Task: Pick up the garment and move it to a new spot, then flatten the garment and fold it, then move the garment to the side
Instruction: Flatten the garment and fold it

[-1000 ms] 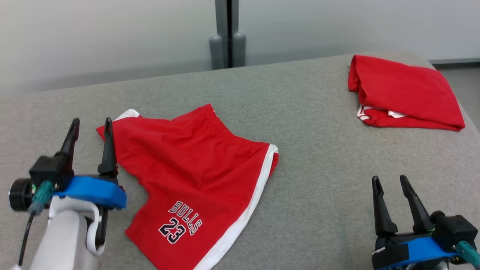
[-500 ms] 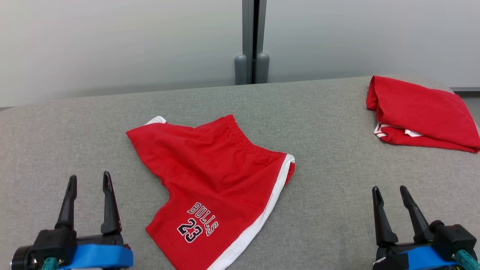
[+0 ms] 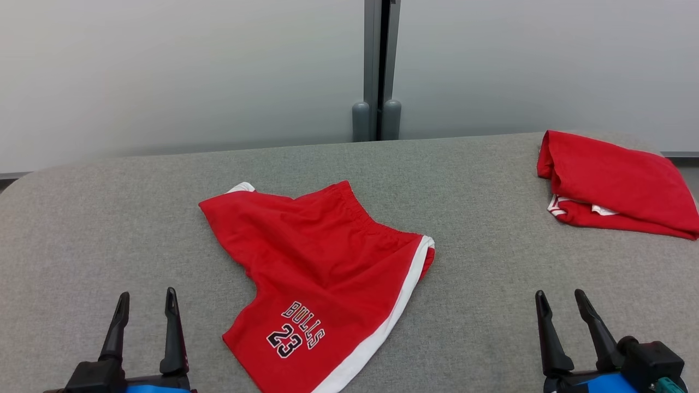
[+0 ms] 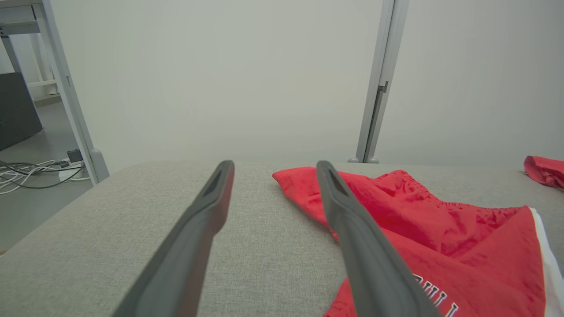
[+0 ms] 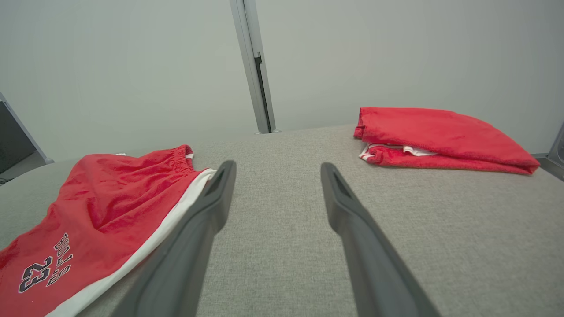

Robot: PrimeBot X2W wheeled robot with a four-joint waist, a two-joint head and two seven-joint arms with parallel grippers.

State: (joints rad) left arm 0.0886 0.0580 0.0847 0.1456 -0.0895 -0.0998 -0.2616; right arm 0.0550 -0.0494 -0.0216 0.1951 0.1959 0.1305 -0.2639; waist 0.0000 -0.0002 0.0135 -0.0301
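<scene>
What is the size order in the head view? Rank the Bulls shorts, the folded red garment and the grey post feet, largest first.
1. Bulls shorts: largest, spread open and nearest the camera.
2. Folded red garment: smaller, but farther back, so true size is unsure.
3. Grey post feet: smallest by far.

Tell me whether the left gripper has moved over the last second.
Yes. The left gripper has drawn back toward the robot: its fingers were at the shorts' left corner and now stand clear of it.

shorts (image 3: 322,273): smooth red cloth | table (image 3: 480,305): matt grey woven fabric
</scene>
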